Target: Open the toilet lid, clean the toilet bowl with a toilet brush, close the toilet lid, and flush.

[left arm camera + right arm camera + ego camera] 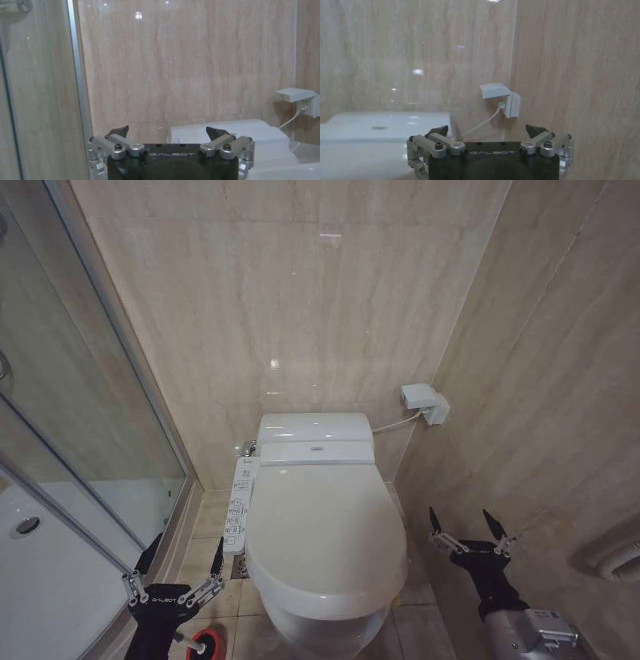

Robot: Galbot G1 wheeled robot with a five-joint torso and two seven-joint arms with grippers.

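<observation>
1. Here the toilet lid [325, 535] lies shut over the toilet bowl [318, 627], a glossy white oval in the middle of the head view.
2. A narrow white button panel [238, 502] runs along the bowl's left side, between the bowl and the glass shower door [75, 415].
3. The left gripper [187, 555] hangs low at the toilet's left, near the panel's front end, its fingers [119, 131] spread apart and holding nothing.
4. Just below that gripper, a small round red cup [207, 643] sits on the tiled floor [212, 525]; the brush itself cannot be made out.
5. The right gripper [466, 525] hovers at the toilet's right, close to the side wall [545, 370], its fingers [535, 131] likewise released and empty.
6. A white wall socket [425, 402] with a cable sits beside the toilet's back, on the right.
</observation>
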